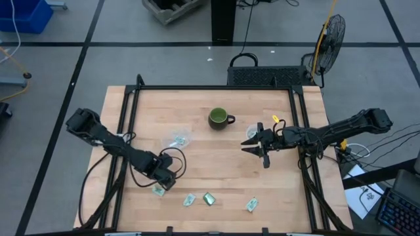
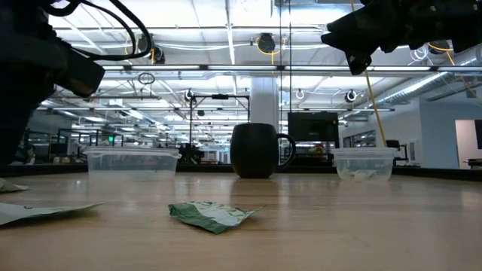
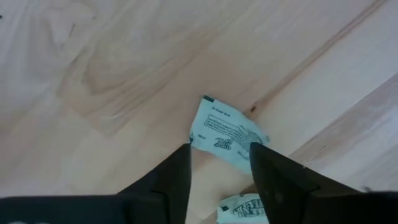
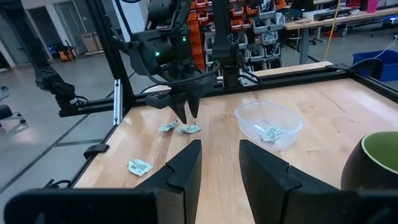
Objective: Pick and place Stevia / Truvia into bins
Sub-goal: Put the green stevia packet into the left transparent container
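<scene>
Wooden desk [image 1: 216,164] on grey floor, black frame around; workshop shelving beyond in the low view.

Left gripper [image 1: 164,184] low near the front-left corner, fingers parted and straddling a pale green packet [image 3: 225,132]; wrist view shows the packet flat on the wood between the fingertips [image 3: 180,163], not clamped. Second packet [image 3: 244,207] just beside it, partly hidden under the gripper.

Left bin [image 1: 177,139], clear, left of centre, a packet or two inside. Seen low as a shallow clear tub [image 2: 132,162].

Three loose packets along the front edge: pale one [image 1: 189,199], darker green one [image 1: 209,199] just beside it, another pale one [image 1: 251,204] further right. Crumpled green packet [image 2: 211,214] nearest the low camera.

Dark green mug [image 1: 219,118] at centre, toward the back edge, upright.

Right bin [image 1: 253,133], clear, right of the mug, something pale inside [image 2: 364,174].

Right gripper [image 1: 258,147] raised above the desk just beside the right bin, fingers apart, holding nothing; arm reaching in from the right edge.
</scene>
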Controlling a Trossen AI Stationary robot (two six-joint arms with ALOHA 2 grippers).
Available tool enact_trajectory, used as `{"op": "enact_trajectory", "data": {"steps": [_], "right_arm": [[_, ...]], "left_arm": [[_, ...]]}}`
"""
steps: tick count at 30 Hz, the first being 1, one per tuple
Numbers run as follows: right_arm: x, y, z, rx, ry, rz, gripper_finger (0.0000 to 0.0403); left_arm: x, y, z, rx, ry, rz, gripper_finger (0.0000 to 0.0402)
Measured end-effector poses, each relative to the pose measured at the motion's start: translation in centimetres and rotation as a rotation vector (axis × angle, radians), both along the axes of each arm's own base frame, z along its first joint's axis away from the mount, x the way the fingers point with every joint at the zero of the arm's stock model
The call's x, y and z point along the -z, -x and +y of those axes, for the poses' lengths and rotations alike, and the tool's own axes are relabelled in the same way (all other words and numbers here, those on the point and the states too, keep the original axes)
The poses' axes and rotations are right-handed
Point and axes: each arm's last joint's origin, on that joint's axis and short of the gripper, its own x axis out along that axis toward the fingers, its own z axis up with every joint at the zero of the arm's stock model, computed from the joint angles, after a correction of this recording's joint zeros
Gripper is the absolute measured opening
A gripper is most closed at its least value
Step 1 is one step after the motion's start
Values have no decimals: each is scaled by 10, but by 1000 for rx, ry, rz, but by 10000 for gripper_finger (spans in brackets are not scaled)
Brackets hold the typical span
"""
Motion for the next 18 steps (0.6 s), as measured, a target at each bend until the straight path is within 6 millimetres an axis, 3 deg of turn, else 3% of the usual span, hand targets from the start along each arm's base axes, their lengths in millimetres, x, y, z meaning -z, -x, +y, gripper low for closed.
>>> {"op": "enact_trajectory", "data": {"steps": [6, 18], "right_arm": [[0, 0, 0, -1, 0, 0, 100], [0, 0, 0, -2, 1, 0, 100]], "left_arm": [[0, 1, -3, -50, -52, -42, 206], [16, 5, -18, -102, -122, -23, 209]]}}
